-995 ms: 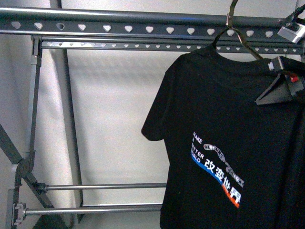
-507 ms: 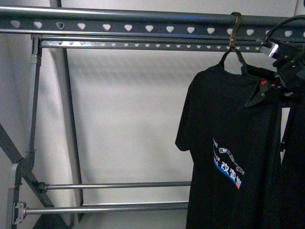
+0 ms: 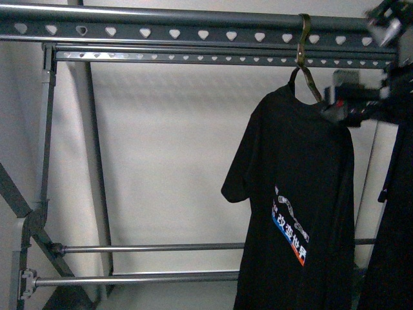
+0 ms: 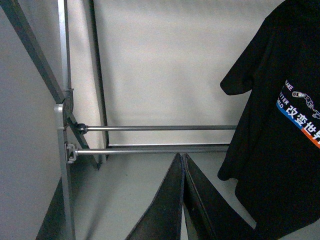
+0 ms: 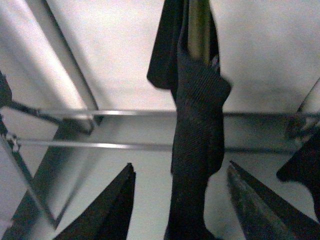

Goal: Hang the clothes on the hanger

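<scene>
The black T-shirt point(image 3: 303, 194) with white lettering and a blue-and-orange stripe hangs on a large, thick brass-coloured hanger. Its hook point(image 3: 303, 35) is over the grey rack's top rail point(image 3: 161, 31), which has heart-shaped holes. My right gripper point(image 3: 352, 103) is at the shirt's right shoulder. In the right wrist view the right gripper point(image 5: 181, 167) is open, with the shirt's fabric point(image 5: 195, 125) hanging between the spread jaws, apart from both. My left gripper point(image 4: 182, 160) is shut and empty, low, left of the shirt point(image 4: 285, 125). It is out of the front view.
Another dark garment point(image 3: 395, 226) without print hangs at the far right edge. Two horizontal lower bars point(image 3: 148, 247) and slanted side struts point(image 3: 26, 226) of the rack stand at the left. A pale wall lies behind.
The hanger hook went from above the rail to over it. The shirt then slid a little left and turned more edge-on. My right gripper rose slightly beside its shoulder.
</scene>
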Motion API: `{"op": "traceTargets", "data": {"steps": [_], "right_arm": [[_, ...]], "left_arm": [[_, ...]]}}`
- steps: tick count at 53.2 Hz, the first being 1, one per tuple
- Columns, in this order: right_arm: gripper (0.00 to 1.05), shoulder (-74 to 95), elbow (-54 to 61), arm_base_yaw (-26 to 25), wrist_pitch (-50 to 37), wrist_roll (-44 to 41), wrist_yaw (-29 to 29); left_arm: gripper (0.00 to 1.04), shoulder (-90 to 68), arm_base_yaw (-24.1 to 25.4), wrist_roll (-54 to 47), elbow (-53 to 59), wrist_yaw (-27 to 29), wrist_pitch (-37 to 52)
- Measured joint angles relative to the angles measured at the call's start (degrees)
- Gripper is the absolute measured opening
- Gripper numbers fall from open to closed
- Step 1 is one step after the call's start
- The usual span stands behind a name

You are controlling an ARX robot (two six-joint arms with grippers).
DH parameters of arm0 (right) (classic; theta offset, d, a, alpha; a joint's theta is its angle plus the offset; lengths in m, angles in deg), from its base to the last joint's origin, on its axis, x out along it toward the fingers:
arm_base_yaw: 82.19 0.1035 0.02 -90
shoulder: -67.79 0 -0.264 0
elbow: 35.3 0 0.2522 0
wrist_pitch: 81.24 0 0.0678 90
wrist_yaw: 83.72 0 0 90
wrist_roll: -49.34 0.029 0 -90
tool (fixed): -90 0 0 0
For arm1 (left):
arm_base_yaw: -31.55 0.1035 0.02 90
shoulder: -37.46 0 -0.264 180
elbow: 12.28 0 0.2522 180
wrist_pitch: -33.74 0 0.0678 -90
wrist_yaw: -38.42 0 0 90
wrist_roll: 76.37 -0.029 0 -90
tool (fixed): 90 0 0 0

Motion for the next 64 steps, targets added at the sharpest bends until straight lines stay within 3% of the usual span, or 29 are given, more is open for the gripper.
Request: {"op": "traceTargets", "data": {"steps": [6,11,14,17,19,24,30,35,38,57,64], "right_arm": [[0.85,-14.40,12.87,1.64,-10.91,-1.11,-0.68],[0.99,-27.08,23.10,4.74,-13.55,-1.46,-2.89],[0.90,-36.70,29.70,8.59,-8.33,-1.68,-12.61],[0.74,-53.16,41.55,13.60,1.36,-1.97,-23.50],[0.65,-63.36,47.93,14.99,7.45,-2.05,-25.97],[0.49,-79.73,57.86,10.10,10.64,-2.08,-18.73],[0.25,-90.79,64.59,-4.70,12.39,-2.12,-4.57],[0.01,-91.54,64.61,-7.28,12.24,-2.25,-3.13],[0.02,-91.54,64.61,-7.37,12.26,-2.25,-3.19],[0.03,-91.54,64.61,-7.41,12.26,-2.34,-3.28],[0.30,-91.54,64.61,-7.41,12.26,-2.34,-3.32]], "left_arm": [[0.04,2.58,0.00,0.00,0.68,-0.02,-1.84],[0.04,3.76,0.00,-0.04,1.70,-0.04,-1.09],[0.04,5.09,-0.02,-0.07,1.73,-0.02,-2.03],[0.04,6.97,-0.02,-0.09,1.73,0.00,-3.82],[0.04,7.93,-0.02,-0.09,1.73,0.02,-4.76],[0.04,9.46,-0.02,-0.13,1.73,-0.02,-6.38],[0.04,11.63,-0.02,-0.17,1.73,-0.09,-8.48],[0.04,14.45,-0.02,-0.17,1.70,0.04,-11.41],[0.04,21.09,-0.02,-0.17,1.70,0.02,-19.30],[0.04,22.77,-0.02,-0.17,1.70,-0.02,-20.00],[0.04,22.77,-0.02,-0.17,1.70,0.00,-20.00]]}}
